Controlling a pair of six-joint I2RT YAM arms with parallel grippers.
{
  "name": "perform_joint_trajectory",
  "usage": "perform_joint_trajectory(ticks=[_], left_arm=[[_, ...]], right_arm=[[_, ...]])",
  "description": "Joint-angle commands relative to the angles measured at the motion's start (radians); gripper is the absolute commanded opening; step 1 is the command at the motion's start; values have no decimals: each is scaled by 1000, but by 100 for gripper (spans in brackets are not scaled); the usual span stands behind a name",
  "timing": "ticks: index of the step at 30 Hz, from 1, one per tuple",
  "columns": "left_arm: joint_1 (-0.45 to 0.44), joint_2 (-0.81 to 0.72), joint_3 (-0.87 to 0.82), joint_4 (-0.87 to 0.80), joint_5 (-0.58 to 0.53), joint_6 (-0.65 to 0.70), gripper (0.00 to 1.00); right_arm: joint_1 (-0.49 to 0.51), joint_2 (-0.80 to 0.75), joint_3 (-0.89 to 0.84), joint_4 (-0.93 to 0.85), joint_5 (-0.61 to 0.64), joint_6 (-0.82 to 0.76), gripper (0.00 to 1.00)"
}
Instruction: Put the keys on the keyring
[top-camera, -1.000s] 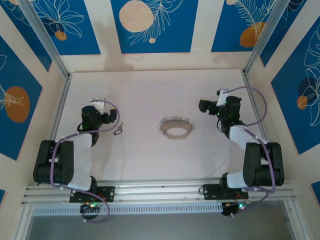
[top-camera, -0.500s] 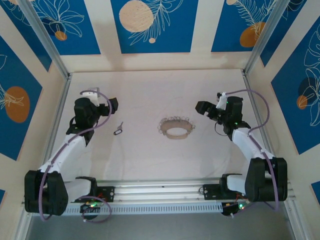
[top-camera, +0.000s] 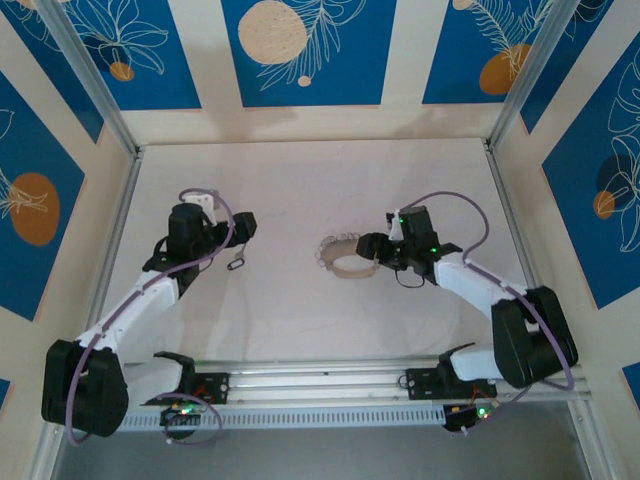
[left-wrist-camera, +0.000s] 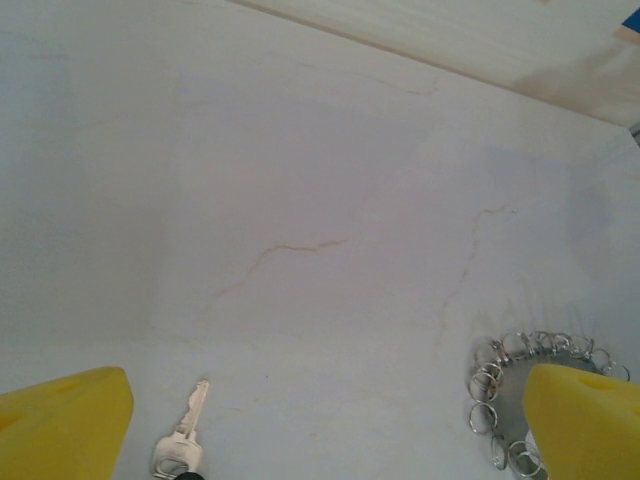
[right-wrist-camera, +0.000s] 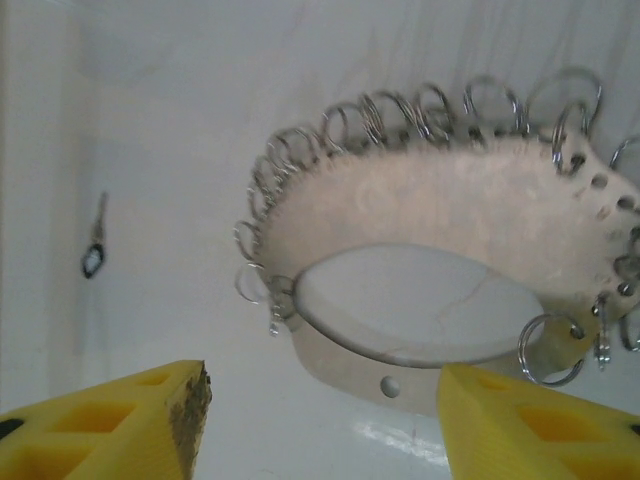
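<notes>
At the centre of the desk (top-camera: 290, 180) in the overhead frame lies the keyring (top-camera: 350, 258). The right jaws stand partly apart at its right edge, gripping nothing. Left of it, the key (top-camera: 237, 262) lies just below the wide-spread left jaws.

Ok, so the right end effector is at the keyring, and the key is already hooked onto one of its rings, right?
Not hooked on. The key lies loose on the table, apart from the keyring, just in front of the left end effector; the top external view shows the gap. The right end effector is at the keyring, as you say.
</notes>
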Motion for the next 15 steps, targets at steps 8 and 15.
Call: perform_joint_trajectory(ticks=[8, 15], left_arm=[[-98, 37, 13, 27, -20, -29, 100], [-141, 56, 28, 66, -28, -27, 100]], right_arm=[[83, 247, 135, 63, 81, 78, 54], [119, 378, 214, 73, 89, 95, 51]])
